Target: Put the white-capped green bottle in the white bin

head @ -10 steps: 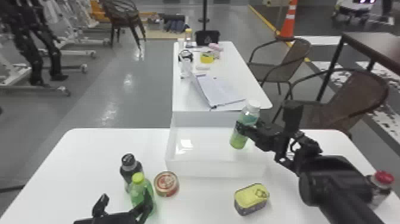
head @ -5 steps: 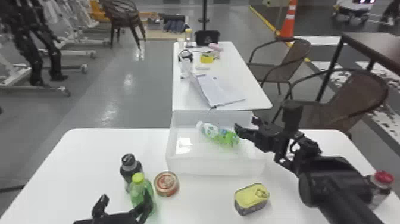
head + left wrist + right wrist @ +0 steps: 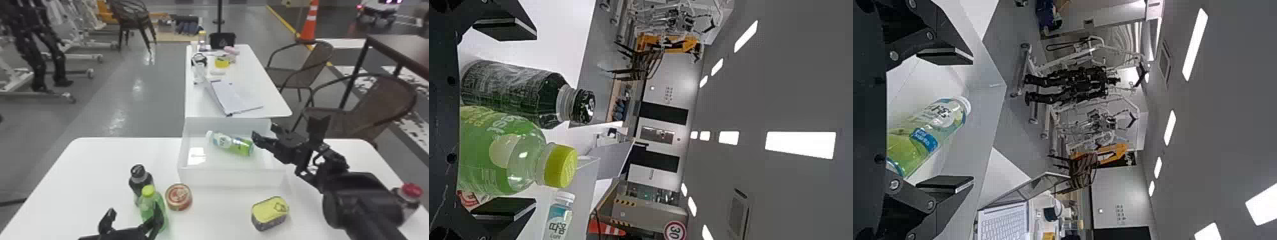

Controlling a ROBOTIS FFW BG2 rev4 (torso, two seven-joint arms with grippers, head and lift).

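Head view: I see the white-capped bottle [image 3: 233, 144] lying in the bin [image 3: 229, 177], at the surface's [image 3: 95, 172] far edge; right gripper [image 3: 264, 131] at the bin's right wall, left gripper [image 3: 134, 213] near the surface's near edge.

Left wrist view: fingers apart, either side of the yellow-capped bottle [image 3: 504, 152].

Right wrist view: fingers apart, nothing clamped.

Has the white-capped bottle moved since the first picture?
Yes, leftward: the bottle, nearly upright by the right wall of the bin before, now lies nearer its middle.

Bright, ceiling lts [image 3: 800, 144], glare on flr [image 3: 153, 105] & bin [image 3: 229, 177]
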